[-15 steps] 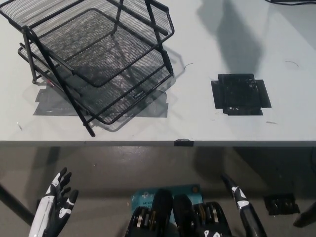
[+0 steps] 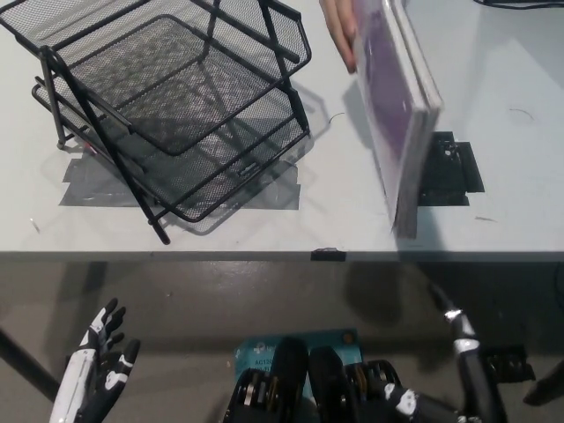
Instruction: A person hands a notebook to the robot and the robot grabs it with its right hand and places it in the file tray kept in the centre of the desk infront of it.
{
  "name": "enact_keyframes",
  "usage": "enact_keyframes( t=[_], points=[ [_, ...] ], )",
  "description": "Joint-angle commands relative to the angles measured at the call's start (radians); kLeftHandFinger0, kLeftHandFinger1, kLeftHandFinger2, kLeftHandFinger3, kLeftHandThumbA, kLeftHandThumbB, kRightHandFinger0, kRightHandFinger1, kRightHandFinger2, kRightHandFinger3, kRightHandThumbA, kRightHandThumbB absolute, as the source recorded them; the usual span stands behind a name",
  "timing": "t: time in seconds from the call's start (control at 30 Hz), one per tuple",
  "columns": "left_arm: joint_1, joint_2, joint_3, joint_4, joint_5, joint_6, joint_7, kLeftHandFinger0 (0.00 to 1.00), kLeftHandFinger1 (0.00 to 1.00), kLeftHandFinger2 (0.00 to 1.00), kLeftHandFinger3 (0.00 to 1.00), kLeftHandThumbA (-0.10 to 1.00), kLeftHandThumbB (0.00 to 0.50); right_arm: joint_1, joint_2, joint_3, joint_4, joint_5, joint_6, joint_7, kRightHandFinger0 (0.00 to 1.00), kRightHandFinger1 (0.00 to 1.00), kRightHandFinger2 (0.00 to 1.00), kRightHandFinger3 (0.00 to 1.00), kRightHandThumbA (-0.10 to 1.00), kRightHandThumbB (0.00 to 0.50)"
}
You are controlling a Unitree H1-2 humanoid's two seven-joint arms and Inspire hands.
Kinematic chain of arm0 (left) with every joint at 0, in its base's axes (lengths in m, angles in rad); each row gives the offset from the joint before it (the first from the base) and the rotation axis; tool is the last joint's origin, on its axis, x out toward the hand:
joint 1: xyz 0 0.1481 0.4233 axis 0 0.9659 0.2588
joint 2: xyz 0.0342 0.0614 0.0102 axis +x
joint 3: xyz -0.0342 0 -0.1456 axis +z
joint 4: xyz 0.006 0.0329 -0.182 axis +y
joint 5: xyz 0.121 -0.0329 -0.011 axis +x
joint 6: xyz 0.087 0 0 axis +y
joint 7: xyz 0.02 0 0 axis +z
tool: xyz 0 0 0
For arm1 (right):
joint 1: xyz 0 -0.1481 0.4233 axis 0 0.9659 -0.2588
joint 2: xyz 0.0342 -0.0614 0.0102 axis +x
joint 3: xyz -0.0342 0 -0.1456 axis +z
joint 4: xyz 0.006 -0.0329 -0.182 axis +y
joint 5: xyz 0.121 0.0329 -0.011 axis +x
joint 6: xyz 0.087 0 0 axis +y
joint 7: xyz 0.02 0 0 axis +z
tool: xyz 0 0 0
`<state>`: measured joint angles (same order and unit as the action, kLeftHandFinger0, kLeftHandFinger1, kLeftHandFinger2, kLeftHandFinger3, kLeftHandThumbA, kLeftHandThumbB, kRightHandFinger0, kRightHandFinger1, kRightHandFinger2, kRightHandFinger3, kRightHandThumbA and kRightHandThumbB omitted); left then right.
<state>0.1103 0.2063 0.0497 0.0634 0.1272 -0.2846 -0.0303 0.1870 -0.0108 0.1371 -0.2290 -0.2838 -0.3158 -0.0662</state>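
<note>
A person's hand reaches in from the top edge, holding a notebook with a purple cover. The notebook hangs nearly edge-on above the desk's right half, its lower end near the front edge. Left of it, the black mesh file tray stands on the desk with stacked tiers, all of them bare. My black right hand is below the desk edge at the lower right, fingers stretched upward, holding nothing and well short of the notebook. At the lower left rests my white left hand, fingers spread.
The white desk ends at a front edge across the middle of the picture. A black tape patch lies behind the notebook, partly covered by it. Grey tape strips lie under the tray. Dark floor shows below.
The person's hand and the notebook have come into view from the top, over the black tape patch. My right hand has shifted to the right. My left hand stayed still.
</note>
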Motion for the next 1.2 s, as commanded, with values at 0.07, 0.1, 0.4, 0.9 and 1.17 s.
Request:
enact_keyframes(
  t=[0.07, 0.1, 0.4, 0.9, 1.17],
  points=[
    [-0.003, 0.0, 0.009, -0.006, -0.001, -0.058, 0.019, 0.96, 1.0, 1.0, 1.0, 0.8, 0.422, -0.018, 0.023, -0.048, -0.121, -0.047, -0.07, -0.056, 1.0, 1.0, 1.0, 1.0, 1.0, 0.275],
    [-0.002, 0.0, 0.009, -0.006, -0.004, -0.059, 0.018, 0.97, 1.0, 1.0, 1.0, 0.8, 0.424, -0.023, 0.029, -0.057, -0.146, -0.05, -0.065, -0.06, 1.0, 1.0, 1.0, 1.0, 1.0, 0.274],
    [0.0, -0.003, 0.015, -0.006, 0.001, -0.059, 0.02, 0.96, 1.0, 1.0, 1.0, 0.81, 0.43, -0.16, 0.046, -0.109, -0.246, -0.043, 0.017, -0.042, 1.0, 1.0, 1.0, 1.0, 1.0, 0.236],
    [0.011, -0.002, 0.02, -0.017, 0.005, -0.055, 0.019, 0.97, 1.0, 1.0, 1.0, 0.81, 0.429, -0.384, 0.094, -0.113, -0.161, 0.013, 0.246, -0.003, 1.0, 1.0, 1.0, 1.0, 0.98, 0.27],
    [0.01, -0.002, 0.024, -0.013, 0.005, -0.058, 0.021, 0.97, 1.0, 1.0, 1.0, 0.82, 0.432, -0.494, 0.102, -0.101, -0.052, 0.027, 0.281, -0.001, 1.0, 1.0, 1.0, 1.0, 0.97, 0.279]
  ],
)
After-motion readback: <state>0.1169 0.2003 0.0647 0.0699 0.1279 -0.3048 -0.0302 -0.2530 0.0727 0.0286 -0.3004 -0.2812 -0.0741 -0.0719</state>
